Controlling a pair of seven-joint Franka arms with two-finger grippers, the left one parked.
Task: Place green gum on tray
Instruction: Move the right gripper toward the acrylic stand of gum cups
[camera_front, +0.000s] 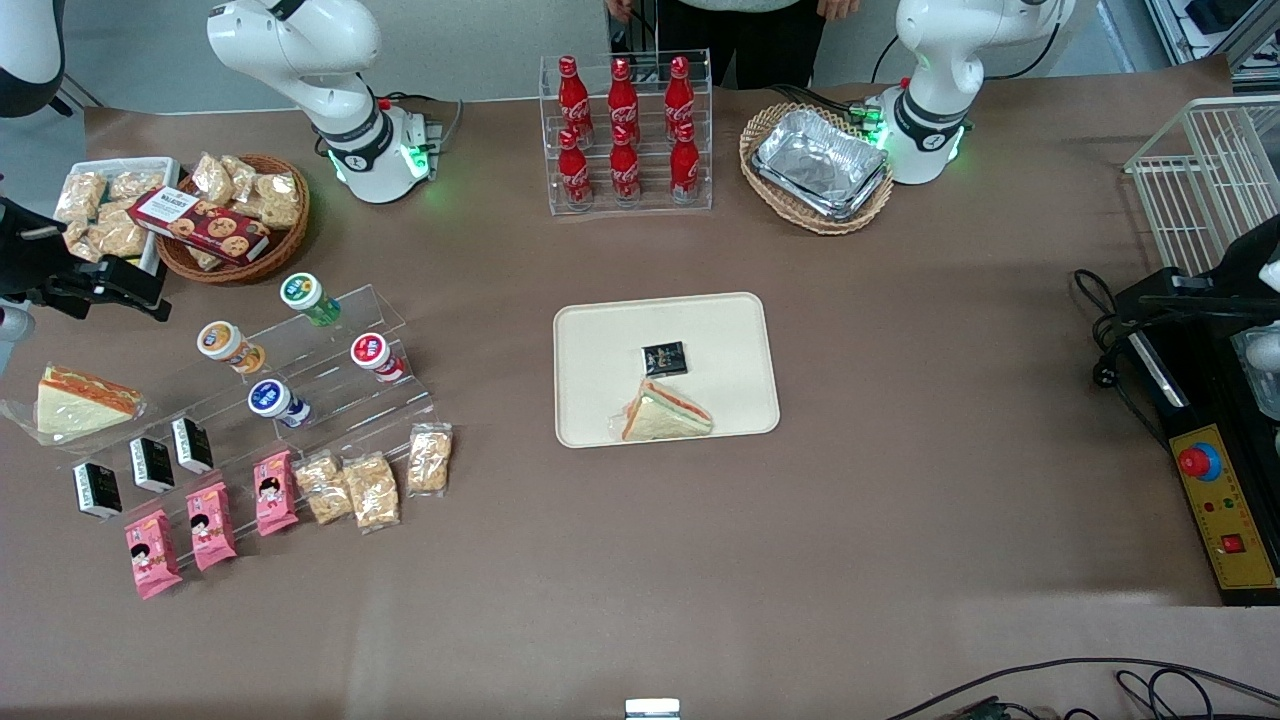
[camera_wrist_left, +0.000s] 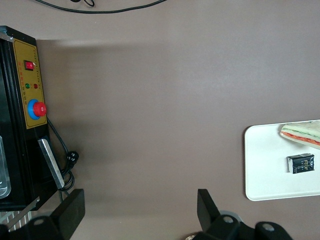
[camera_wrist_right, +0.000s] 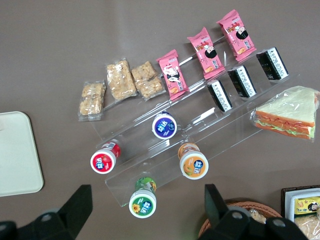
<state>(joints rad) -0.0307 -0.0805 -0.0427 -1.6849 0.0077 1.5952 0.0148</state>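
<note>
The green gum (camera_front: 305, 295) lies on the top step of a clear stepped stand (camera_front: 330, 385), its white-rimmed green lid facing the front camera. In the right wrist view the green gum (camera_wrist_right: 143, 202) sits between my gripper's two spread fingers. My gripper (camera_wrist_right: 145, 212) is open and empty, held well above the canister. In the front view my gripper (camera_front: 120, 288) hangs at the working arm's end of the table, beside the stand. The beige tray (camera_front: 600, 350) lies mid-table and holds a sandwich (camera_front: 665, 415) and a black packet (camera_front: 665, 357). The tray's edge also shows in the right wrist view (camera_wrist_right: 15, 155).
Orange-lidded (camera_front: 222, 342), red-lidded (camera_front: 372, 352) and blue-lidded (camera_front: 270, 398) canisters lie on the same stand, near the green gum. Pink packets, cereal bars and black boxes lie nearer the camera. A snack basket (camera_front: 240, 215), a cola rack (camera_front: 625, 135) and a foil-tray basket (camera_front: 815, 170) stand farther back.
</note>
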